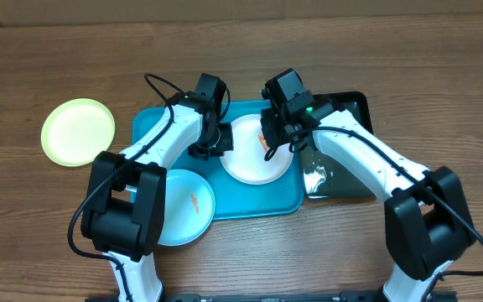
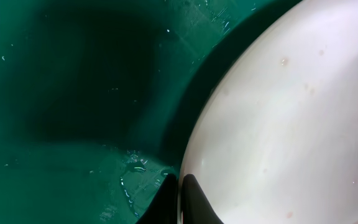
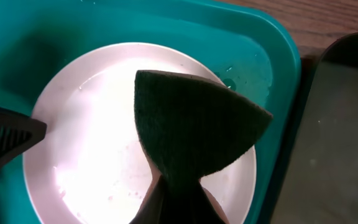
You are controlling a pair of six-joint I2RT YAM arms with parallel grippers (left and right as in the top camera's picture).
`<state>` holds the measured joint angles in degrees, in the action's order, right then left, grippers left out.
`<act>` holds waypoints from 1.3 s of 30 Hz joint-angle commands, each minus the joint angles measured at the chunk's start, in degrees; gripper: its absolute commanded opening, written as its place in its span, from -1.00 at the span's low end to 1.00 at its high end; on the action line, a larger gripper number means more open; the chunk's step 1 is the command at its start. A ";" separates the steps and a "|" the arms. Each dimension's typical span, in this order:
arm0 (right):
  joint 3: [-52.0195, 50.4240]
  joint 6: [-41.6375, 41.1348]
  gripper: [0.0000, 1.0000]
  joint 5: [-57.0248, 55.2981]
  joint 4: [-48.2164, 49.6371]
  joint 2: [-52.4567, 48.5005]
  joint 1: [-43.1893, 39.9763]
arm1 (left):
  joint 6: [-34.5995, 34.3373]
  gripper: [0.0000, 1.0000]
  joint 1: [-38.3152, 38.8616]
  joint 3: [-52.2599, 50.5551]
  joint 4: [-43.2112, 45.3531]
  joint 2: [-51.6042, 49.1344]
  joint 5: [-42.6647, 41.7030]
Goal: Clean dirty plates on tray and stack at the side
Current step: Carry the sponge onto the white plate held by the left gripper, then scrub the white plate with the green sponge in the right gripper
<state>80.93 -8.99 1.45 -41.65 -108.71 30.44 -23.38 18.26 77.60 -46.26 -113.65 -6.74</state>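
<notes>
While the left gripper (image 2: 179, 188) nips the smooth rim of the round white plate (image 1: 258, 155) on the wet turquoise tray (image 1: 153, 126), the right gripper (image 3: 176, 202) pinches a coarse dark-green scouring pad (image 3: 191, 124), folded fan-shaped, over the plate's glossy, orange-smeared centre. The light blue plate (image 1: 183, 205) sits at the tray's corner, and the yellow-green plate (image 1: 78, 132) lies on the wood-grain table (image 1: 40, 67).

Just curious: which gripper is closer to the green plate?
Left. The left gripper is to the right of the green plate, at the white plate's rim; the right gripper is farther right.
</notes>
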 commanded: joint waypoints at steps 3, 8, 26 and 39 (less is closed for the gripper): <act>0.02 0.02 -0.93 -0.57 0.52 -3.87 0.31 | 1.57 -0.92 -0.24 1.05 -0.15 -0.44 -0.37; 0.02 -0.02 -0.93 -0.57 1.25 -6.19 0.31 | 1.57 -0.91 -0.24 1.05 -0.15 -0.44 -0.37; 0.02 -0.20 -0.93 10.40 1.31 -10.95 0.37 | 1.55 -0.91 -0.24 1.05 -0.11 -0.44 -0.37; 0.02 -0.20 -0.93 15.34 1.44 -10.95 1.11 | 1.57 -0.91 -0.24 1.05 -0.11 -0.44 -0.37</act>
<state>80.93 -8.97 13.43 -40.14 -117.93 30.44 -23.38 17.89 77.60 -46.65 -113.65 -6.66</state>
